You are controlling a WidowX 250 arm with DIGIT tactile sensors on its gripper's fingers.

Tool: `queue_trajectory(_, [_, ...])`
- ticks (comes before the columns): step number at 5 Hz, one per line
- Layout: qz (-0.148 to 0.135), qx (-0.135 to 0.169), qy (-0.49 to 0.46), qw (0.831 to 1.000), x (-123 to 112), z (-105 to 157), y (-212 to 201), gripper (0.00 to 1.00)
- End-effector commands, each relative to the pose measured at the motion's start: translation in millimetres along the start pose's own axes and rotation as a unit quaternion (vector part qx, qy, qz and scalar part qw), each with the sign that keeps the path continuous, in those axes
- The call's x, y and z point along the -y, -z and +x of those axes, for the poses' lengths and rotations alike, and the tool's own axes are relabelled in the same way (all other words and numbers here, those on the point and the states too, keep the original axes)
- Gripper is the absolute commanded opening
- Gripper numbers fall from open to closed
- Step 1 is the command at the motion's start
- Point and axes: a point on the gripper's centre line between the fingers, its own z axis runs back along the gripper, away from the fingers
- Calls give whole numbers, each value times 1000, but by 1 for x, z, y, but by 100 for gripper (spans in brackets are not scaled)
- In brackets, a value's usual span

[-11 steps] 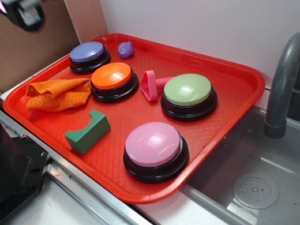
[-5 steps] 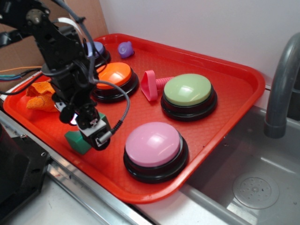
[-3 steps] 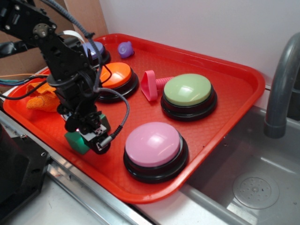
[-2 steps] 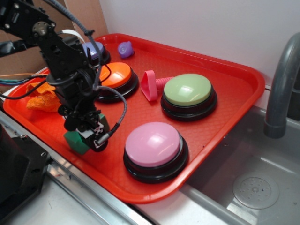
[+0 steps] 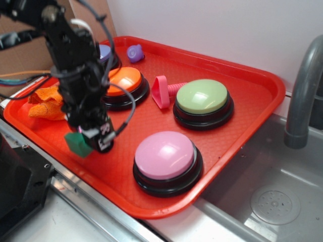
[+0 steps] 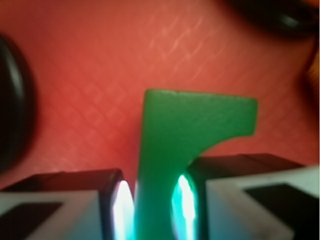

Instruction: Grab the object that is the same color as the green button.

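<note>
On my wrist feed the gripper (image 6: pixel 152 200) is clamped on the green block (image 6: pixel 185 145), one finger (image 6: pixel 65 200) pressed to each side of its narrow lower part, with the wider notched end sticking out past the tips over the red tray (image 6: pixel 100 65). From the outside camera I see the gripper (image 5: pixel 91 141) pointing down at the near-left part of the tray (image 5: pixel 252 96), and the block (image 5: pixel 78 144) showing at its left side; I cannot tell from here whether the block touches the tray floor. Just right of it sits the pink button (image 5: pixel 166 161). Behind the arm is the orange button (image 5: pixel 123 85), with the orange cloth (image 5: pixel 45 103) to the left. The green button (image 5: pixel 203 102) stands well apart toward the right, a pink cone toy (image 5: pixel 165 91) lying beside it. At the far edge are a purple button (image 5: pixel 105 53) and a small purple toy (image 5: pixel 135 52).
</note>
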Motion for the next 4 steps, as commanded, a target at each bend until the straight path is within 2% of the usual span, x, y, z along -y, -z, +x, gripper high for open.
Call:
queue_trajectory(1, [-2, 8, -18, 1000, -15, 24, -87, 0])
queue_trajectory(3, [37, 20, -58, 997, -60, 17, -129, 0])
queue_trajectory(4, [25, -16, -36, 999, -59, 18, -127, 98])
